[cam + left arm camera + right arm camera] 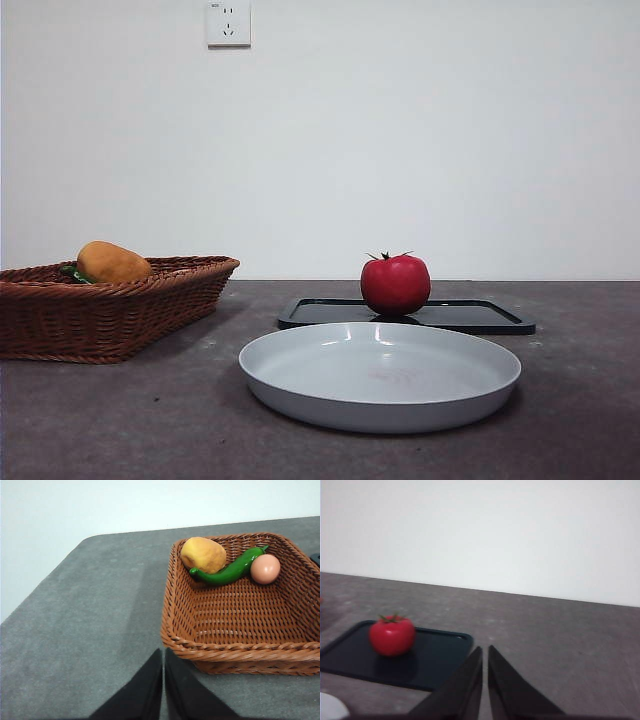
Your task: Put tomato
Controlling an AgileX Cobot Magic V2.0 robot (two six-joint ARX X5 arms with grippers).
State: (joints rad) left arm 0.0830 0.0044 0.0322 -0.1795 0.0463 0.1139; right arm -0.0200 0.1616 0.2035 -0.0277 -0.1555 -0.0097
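Note:
The red tomato with a green calyx stands upright on a flat black tray behind the grey plate. It also shows in the right wrist view on the tray. My right gripper is shut and empty, apart from the tomato, near the tray's corner. My left gripper is shut and empty, just outside the wicker basket. Neither gripper shows in the front view.
The brown wicker basket stands at the left and holds an orange-brown potato-like item, a green pepper and a pale egg. A wall socket is on the white wall behind.

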